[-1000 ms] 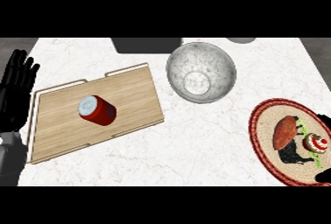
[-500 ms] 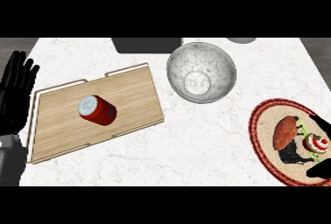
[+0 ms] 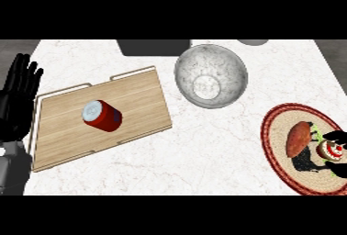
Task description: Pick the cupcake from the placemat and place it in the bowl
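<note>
White marbled table [image 3: 203,156] fills the frame; a dark rectangular block [image 3: 154,47] sits at its far edge, top centre, and a grey rounded shape [image 3: 253,41] is cut off at the top right. Dark floor shows past the table's corners.

Round woven placemat [image 3: 288,176], red-rimmed, lies at the right edge, lower half. On it: the cupcake [image 3: 331,149], red-and-white top, near the mat's right side. Right hand [image 3: 338,136] is over the mat; only dark fingers show, close around the cupcake. Cannot tell whether they are curled on it or just beside it. A brown oval [image 3: 299,139] lies on the mat just left of the cupcake, with dark shadow below it.

Grey speckled bowl [image 3: 210,75] stands upper centre, well apart from the mat, up and to the left. Bare table between mat and bowl.

Wooden tray [image 3: 102,117] with raised handles lies tilted in the left half, its right corner near the bowl. A red can [image 3: 102,115] with white top lies on its side in the middle of the tray.

Left hand [image 3: 18,103] at the left edge, fingers straight and spread, pointing up, resting beside the tray; grey forearm [image 3: 12,165] below it.
</note>
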